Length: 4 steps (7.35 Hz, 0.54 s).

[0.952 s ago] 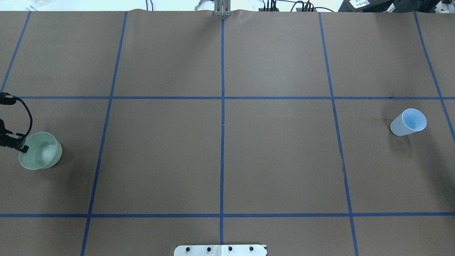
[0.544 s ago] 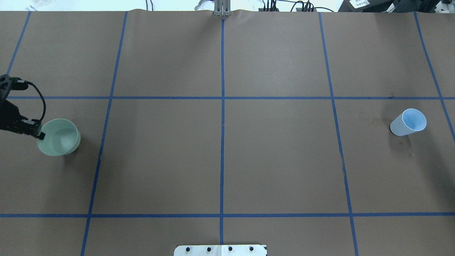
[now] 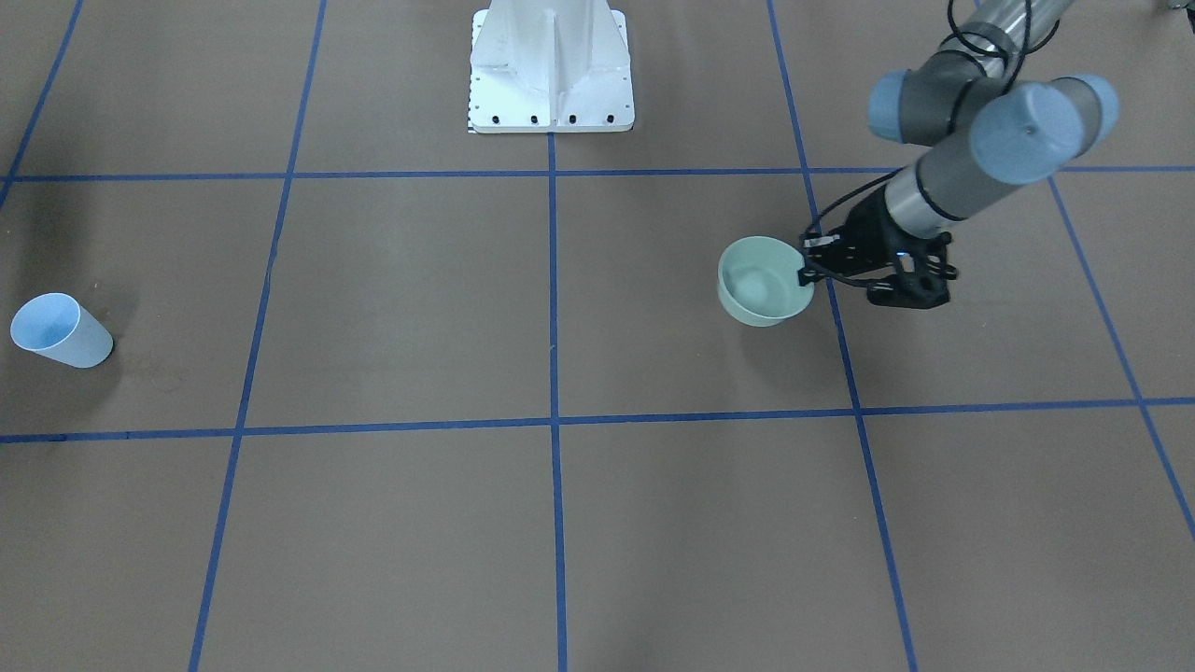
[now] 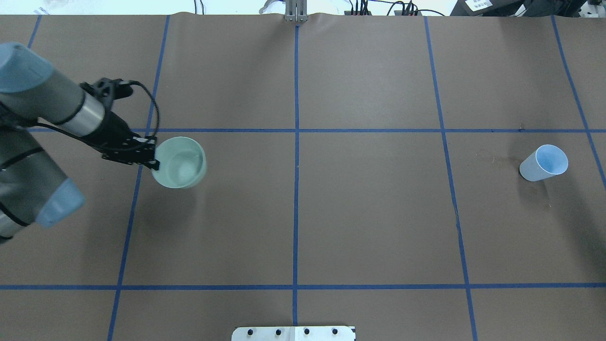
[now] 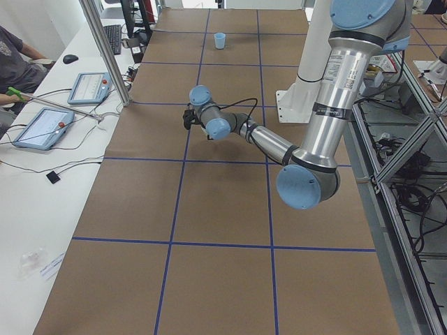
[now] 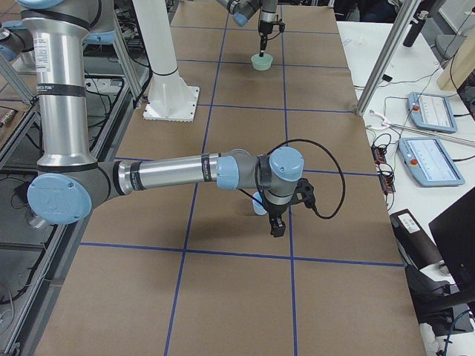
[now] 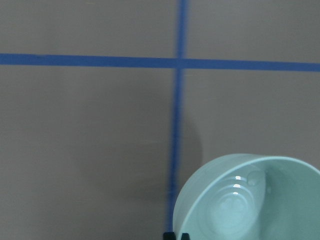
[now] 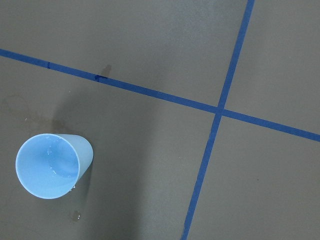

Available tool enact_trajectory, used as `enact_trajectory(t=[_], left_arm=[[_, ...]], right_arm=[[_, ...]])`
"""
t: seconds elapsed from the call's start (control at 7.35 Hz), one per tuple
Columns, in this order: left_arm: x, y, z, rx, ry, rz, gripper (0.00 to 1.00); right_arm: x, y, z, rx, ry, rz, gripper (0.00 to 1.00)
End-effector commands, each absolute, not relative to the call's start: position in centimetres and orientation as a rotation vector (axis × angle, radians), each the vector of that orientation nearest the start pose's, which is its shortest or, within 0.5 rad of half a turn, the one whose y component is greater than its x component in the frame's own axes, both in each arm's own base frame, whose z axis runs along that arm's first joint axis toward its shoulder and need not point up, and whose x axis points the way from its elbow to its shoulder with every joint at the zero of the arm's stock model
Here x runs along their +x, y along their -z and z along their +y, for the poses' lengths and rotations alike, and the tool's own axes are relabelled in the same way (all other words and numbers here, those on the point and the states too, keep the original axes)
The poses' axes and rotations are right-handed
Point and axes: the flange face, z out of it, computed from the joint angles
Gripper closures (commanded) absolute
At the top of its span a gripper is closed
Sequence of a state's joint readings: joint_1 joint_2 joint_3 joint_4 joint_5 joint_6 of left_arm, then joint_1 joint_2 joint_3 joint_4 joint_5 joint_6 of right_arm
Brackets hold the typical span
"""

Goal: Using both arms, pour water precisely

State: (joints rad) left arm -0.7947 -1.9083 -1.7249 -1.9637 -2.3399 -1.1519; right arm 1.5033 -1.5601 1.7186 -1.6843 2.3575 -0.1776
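Note:
My left gripper (image 4: 154,163) is shut on the near rim of a pale green bowl (image 4: 179,162), which casts a shadow off to one side. It also shows in the front view (image 3: 805,273), with the bowl (image 3: 764,280) level. The left wrist view shows water (image 7: 234,192) as whitish glints and ripples in the bowl's bottom (image 7: 280,210). A light blue cup (image 4: 544,162) stands upright at the far left in the front view (image 3: 61,329). The right wrist view looks down into the cup (image 8: 52,165), with a few droplets inside. My right gripper (image 6: 276,226) hangs beside the cup; it is open.
The table is covered in brown paper with a blue tape grid (image 4: 296,130). Damp stains (image 4: 492,158) lie beside the cup. The white pedestal base (image 3: 551,70) stands at the robot's side. Tablets (image 5: 42,125) and a metal post (image 5: 105,49) line the operators' side.
My left arm has carried the bowl from the table's left edge to the right and a little away from the robot. The blue cup has not moved.

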Motion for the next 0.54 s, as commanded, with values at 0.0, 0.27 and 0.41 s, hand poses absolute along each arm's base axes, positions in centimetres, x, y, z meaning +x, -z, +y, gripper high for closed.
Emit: enact_trajectory(t=[0.0,0.27,0.41], left_arm=[[49.0,-26.4,-44.9,-0.123,0.046,1.107,1.00],[54.8,-24.0,-44.8,-0.113,0.067,1.077,1.00],[55.3,-24.2,-44.5,-0.106,0.065,1.070,1.00]], right_arm=[[2.9,-58.9,-49.7,0.090,0.250,-0.785,0.00],[2.9,-59.1,-49.6,0.087,0.249,-0.785,0.00],[2.9,-59.1,-49.6,0.087,0.249,-0.785,0.00]])
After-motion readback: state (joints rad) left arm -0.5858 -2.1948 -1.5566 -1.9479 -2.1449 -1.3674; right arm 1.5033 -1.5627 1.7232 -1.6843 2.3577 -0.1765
